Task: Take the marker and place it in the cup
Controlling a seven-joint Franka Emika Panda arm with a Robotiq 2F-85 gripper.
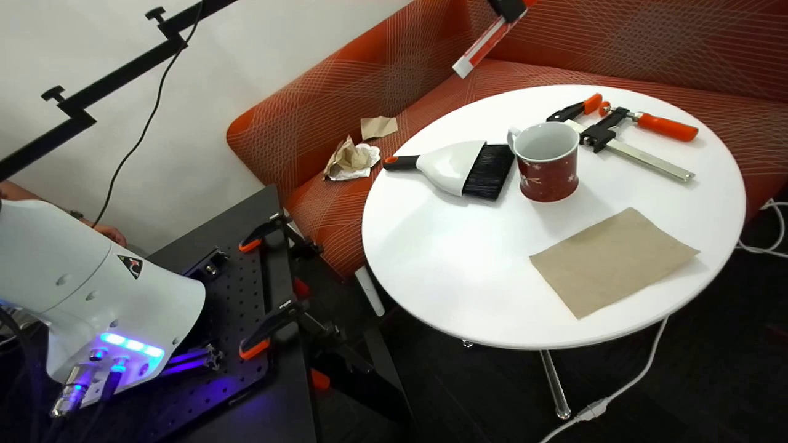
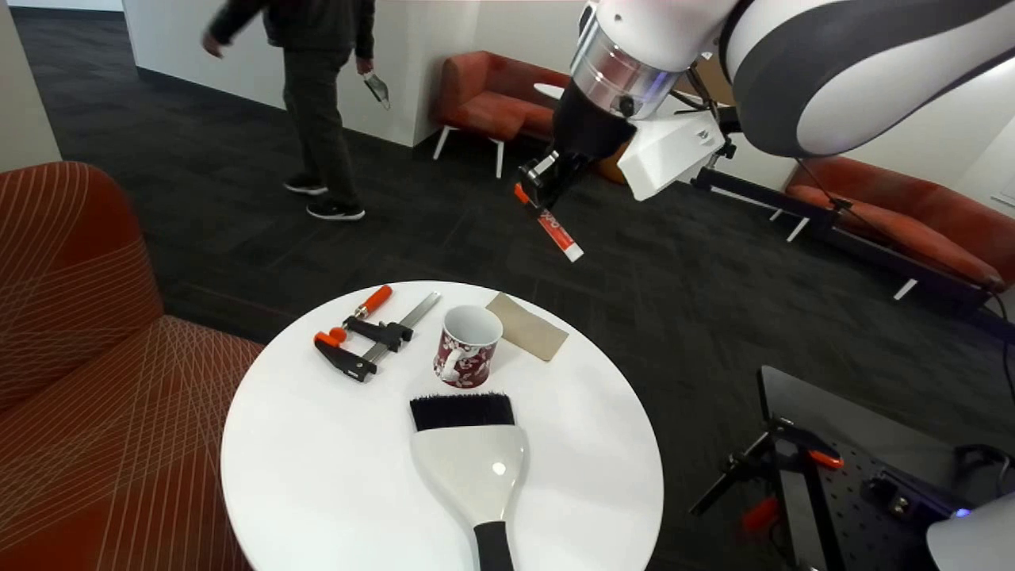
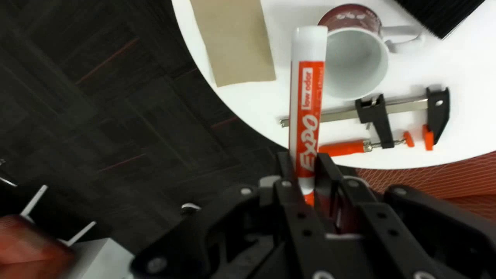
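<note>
The marker is red and white with "EXPO" lettering. My gripper (image 3: 304, 157) is shut on the marker (image 3: 308, 100) near its red end, and the white end sticks out, pointing away from the fingers. In both exterior views the marker (image 1: 483, 48) (image 2: 560, 235) hangs tilted in the air, its white end lower, held by the gripper (image 1: 510, 9) (image 2: 543, 189). The cup is a dark red mug with a white inside; it stands upright on the table in both exterior views (image 1: 549, 178) (image 2: 464, 361). In the wrist view the marker's white end overlaps the edge of the cup (image 3: 360, 17).
The round white table (image 1: 431, 271) also bears a clamp (image 1: 646, 161) with orange-red handles, a white brush (image 1: 449, 163) with black bristles close to the cup, and a brown paper sheet (image 1: 615, 261). A person (image 2: 321, 103) walks in the background. A red bench (image 1: 357, 92) borders the table.
</note>
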